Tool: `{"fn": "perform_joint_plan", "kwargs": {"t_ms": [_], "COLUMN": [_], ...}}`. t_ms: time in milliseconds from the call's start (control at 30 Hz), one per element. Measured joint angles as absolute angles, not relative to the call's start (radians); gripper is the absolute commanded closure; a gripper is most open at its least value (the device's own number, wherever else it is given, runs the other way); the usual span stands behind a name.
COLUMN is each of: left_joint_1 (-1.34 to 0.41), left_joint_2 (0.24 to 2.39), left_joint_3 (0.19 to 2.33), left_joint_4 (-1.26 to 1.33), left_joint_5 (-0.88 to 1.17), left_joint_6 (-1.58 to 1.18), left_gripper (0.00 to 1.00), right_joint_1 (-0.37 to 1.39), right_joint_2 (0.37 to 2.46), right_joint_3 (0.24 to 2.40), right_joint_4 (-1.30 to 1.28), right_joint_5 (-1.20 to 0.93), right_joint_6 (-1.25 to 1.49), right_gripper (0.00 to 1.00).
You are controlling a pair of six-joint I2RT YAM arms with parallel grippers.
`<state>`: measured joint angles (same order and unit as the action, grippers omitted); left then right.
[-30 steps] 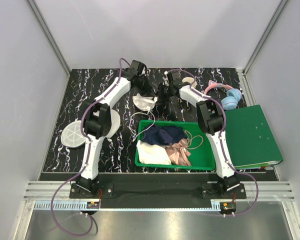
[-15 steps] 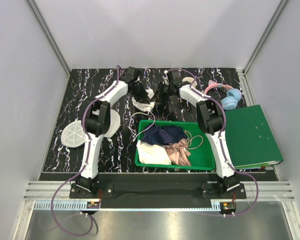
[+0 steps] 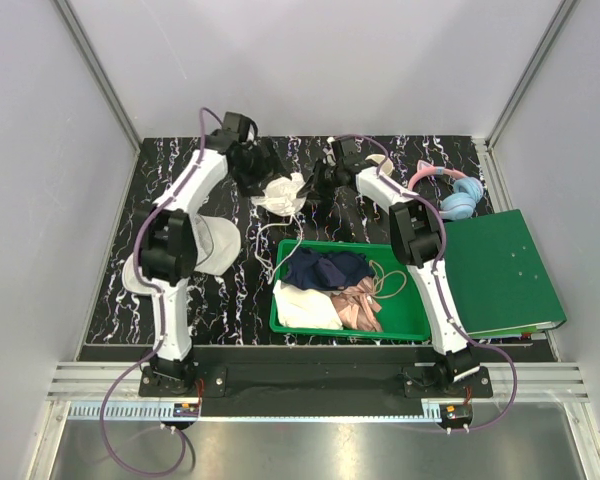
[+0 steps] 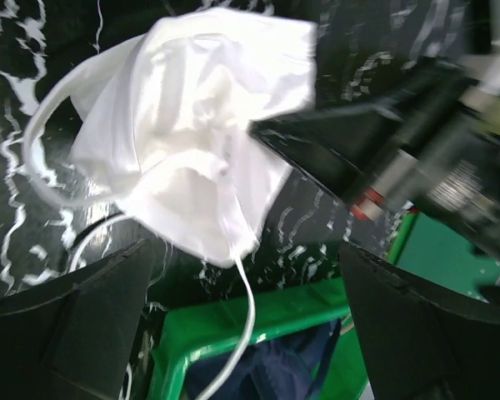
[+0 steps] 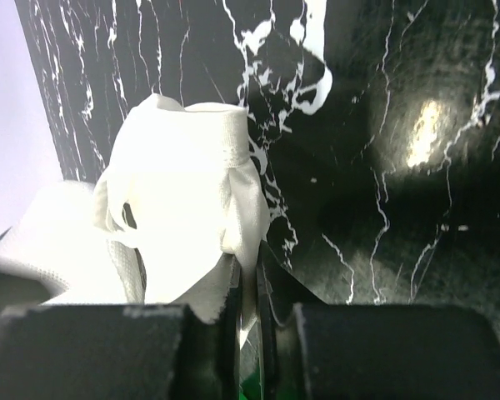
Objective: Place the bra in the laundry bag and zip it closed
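Note:
The cream-white bra (image 3: 285, 190) is bunched just above the dark marbled table at the back centre, and one thin strap trails down toward the green tray. My right gripper (image 3: 315, 185) is shut on its right edge; in the right wrist view the fabric (image 5: 183, 192) is pinched between the closed fingers (image 5: 250, 283). My left gripper (image 3: 260, 168) stands open just left of the bra. Its wide-apart fingers (image 4: 67, 317) frame the bra (image 4: 192, 125) without touching it. The white mesh laundry bag (image 3: 212, 245) lies at the left, partly hidden under the left arm.
A green tray (image 3: 416, 300) in front holds a navy garment (image 3: 325, 268), a cream cloth (image 3: 305, 305) and a pink-beige garment (image 3: 358, 305). A green binder (image 3: 500, 270) lies at the right. Blue and pink headphones (image 3: 458, 198) lie at the back right.
My left gripper has opened, let go of the bra and drawn back to the left. The bra now hangs from the right gripper alone, shifted slightly toward the back.

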<state>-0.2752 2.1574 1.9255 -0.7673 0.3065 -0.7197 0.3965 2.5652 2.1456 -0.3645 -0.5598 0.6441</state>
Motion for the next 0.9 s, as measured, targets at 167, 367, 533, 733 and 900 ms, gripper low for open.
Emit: {"fn": "perform_joint_plan", "kwargs": {"t_ms": [167,367,533,733,900], "left_joint_1": [-0.271,-0.311,-0.371,-0.425,-0.405], "left_joint_2": [1.982,1.774,1.796,1.802,1.808], "left_joint_3": [1.897,1.616,1.439,1.371,1.308], "left_joint_4": [-0.789,-0.79,-0.82,-0.822,-0.795], "left_joint_5": [0.302,0.297,0.253,0.17,0.172], "left_joint_6": [-0.682,-0.632,-0.601,-0.604,-0.632], "left_gripper": [0.17,0.42,0.37,0.12,0.15], "right_joint_1": [0.396,0.394,0.394,0.393,0.393], "right_joint_2": [2.595,2.605,2.605,2.605,2.603], "right_joint_3": [2.202,2.241,2.239,2.209,2.186], "right_joint_4": [-0.374,-0.39,-0.403,-0.404,-0.405], "right_joint_5": [-0.548,-0.54,-0.54,-0.54,-0.54], "right_joint_6": [0.664,0.669,0.669,0.659,0.648], "right_gripper": [0.91,0.84,0.84,0.84,0.84]}}
